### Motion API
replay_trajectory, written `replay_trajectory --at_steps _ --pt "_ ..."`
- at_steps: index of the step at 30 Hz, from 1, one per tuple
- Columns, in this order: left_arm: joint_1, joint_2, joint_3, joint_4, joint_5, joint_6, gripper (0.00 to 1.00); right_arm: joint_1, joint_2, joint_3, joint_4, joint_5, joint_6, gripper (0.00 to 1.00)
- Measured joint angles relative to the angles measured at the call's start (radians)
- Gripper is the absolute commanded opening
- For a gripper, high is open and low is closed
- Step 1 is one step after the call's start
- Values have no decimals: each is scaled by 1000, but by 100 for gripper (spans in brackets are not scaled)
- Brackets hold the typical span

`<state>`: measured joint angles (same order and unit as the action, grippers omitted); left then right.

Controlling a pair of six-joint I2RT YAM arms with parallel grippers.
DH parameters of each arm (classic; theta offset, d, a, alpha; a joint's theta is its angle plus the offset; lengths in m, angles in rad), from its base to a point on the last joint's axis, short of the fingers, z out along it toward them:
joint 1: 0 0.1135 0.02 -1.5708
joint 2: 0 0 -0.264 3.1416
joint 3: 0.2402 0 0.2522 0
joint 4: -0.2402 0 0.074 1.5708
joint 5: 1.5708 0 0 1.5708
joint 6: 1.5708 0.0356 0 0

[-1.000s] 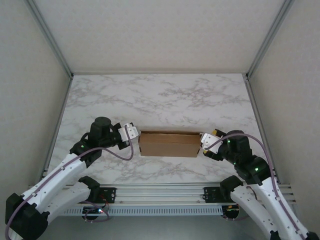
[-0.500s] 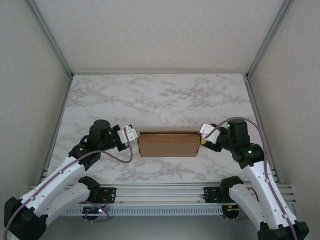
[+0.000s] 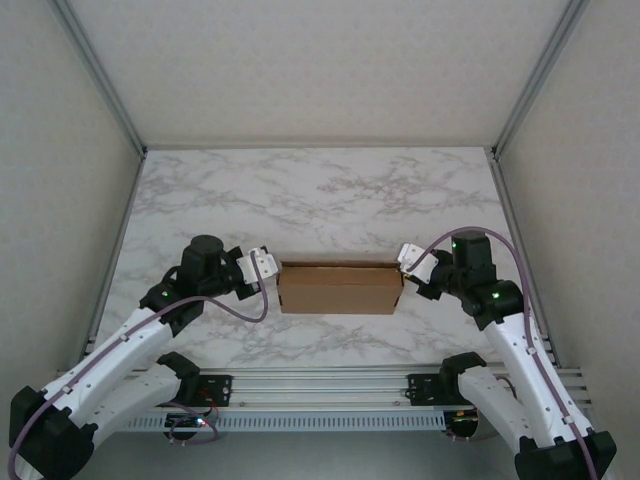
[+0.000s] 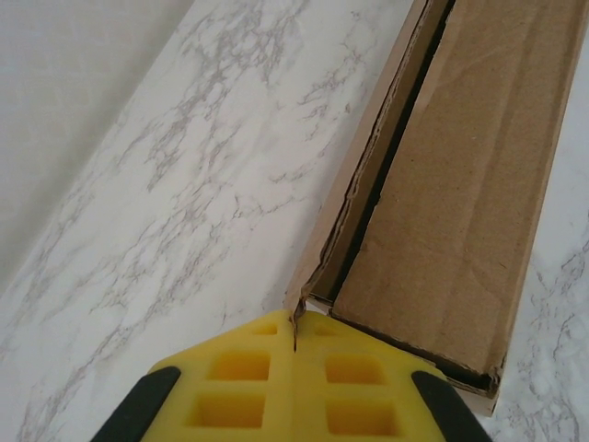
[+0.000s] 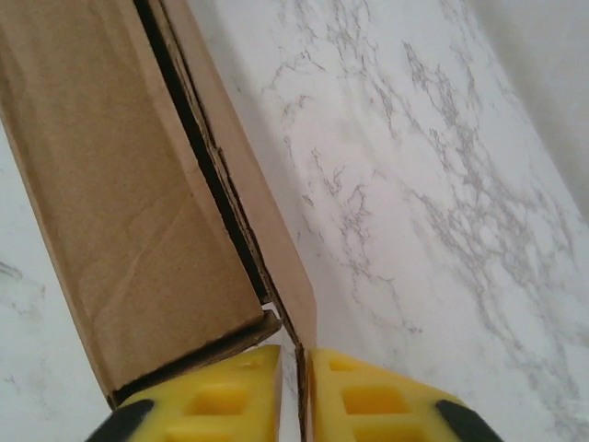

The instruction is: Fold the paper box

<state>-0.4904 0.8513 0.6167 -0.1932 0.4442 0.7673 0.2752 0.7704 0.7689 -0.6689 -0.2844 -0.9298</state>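
Fingers [image 4: 230, 391] of the left gripper [image 4: 294, 343], pressed together, pinch a wall corner of the paper box [image 4: 460, 203]. The box extends ahead and to the right of their tips. The right gripper [image 5: 299, 364] is closing on the opposite end's wall, with the box ahead and to its left, lying on the marble table [image 4: 175, 193].

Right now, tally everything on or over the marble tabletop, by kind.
Plain brown cardboard paper box: 1
Yellow-padded two-finger grippers: 2 (left gripper, shut on a box edge; right gripper, still closing on one)
Total: 3
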Motion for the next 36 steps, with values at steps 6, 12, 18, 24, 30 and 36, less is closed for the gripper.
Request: replay_trajectory --at_steps 6,12,18,24,30,36 --pt "-2 2 7 -1 0 -49 9 0 26 38 -3 3 54 0" --pt "-2 21 26 1 0 -162 9 -1 57 93 -17 3 169 0" --pt "-12 88 71 -6 -21 -278 4 18 94 101 -35 45 306 0" --pt "-14 160 124 -23 -47 -396 8 55 157 132 -46 123 492 0" --pt "-22 210 185 -45 -53 -494 6 90 238 224 -95 217 671 0" --pt "-44 268 218 -57 -75 -596 3 97 295 275 -135 268 834 0"
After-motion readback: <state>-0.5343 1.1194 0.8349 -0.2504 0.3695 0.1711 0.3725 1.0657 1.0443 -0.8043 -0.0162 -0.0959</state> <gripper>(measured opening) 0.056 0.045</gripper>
